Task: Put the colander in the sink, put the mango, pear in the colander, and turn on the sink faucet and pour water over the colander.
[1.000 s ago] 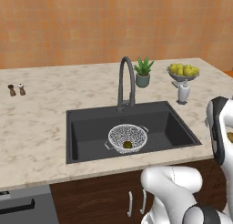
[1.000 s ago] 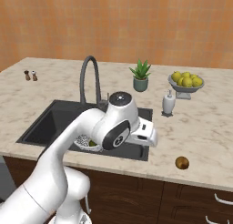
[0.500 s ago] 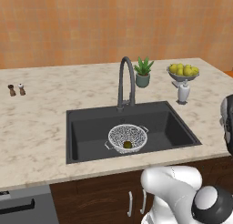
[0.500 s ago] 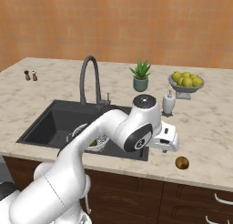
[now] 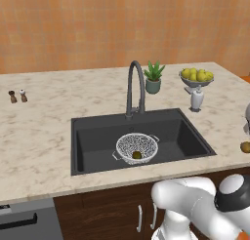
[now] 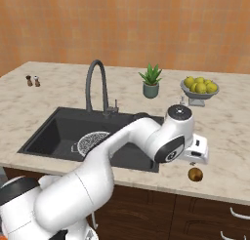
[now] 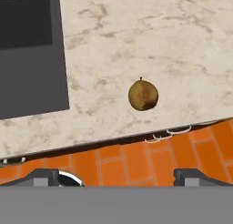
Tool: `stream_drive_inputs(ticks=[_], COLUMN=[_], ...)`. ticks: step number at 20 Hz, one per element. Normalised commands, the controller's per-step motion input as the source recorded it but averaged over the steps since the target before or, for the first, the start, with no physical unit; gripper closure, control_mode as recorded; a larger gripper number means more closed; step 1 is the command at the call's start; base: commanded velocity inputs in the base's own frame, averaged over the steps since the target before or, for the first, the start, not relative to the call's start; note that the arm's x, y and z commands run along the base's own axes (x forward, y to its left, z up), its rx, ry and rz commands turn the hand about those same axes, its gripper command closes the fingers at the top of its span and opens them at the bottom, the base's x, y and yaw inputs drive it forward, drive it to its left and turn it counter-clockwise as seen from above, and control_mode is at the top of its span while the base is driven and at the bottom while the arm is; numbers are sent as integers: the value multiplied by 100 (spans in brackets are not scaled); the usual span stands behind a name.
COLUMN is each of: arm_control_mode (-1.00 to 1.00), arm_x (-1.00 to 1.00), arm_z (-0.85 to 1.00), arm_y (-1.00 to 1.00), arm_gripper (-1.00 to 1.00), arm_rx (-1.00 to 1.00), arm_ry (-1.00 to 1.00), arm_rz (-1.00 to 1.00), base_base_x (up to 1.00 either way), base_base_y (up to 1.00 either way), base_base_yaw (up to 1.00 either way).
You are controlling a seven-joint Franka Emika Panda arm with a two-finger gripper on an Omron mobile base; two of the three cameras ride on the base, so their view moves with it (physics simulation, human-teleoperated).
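Meanwhile, the colander sat in the sink, one small fruit already inside. Further right, the pear lay on the counter near its front edge. My gripper hovered just above it, jaws fully apart. I judged the pear light, firm, smooth and apt to roll; grip across its widest girth.

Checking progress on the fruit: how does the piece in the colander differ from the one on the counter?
The fruit in the colander lies in the mesh bowl in the sink; the brownish fruit on the counter lies bare near the front edge. The first looks greener and smaller in view. Both are small and rounded.
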Motion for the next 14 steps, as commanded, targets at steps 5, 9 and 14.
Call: stream_drive_inputs(ticks=[5,9,14], arm_control_mode=[-100,-100,-100], arm_x=[34,19,25], arm_z=[-15,-26,-45], arm_y=[-38,-32,-9], arm_gripper=[-100,-100,-100], arm_rx=[2,0,0], arm_ry=[0,0,0], arm_rz=[4,0,0], base_base_x=[0,0,0], base_base_y=[0,0,0], base_base_yaw=[0,0,0])
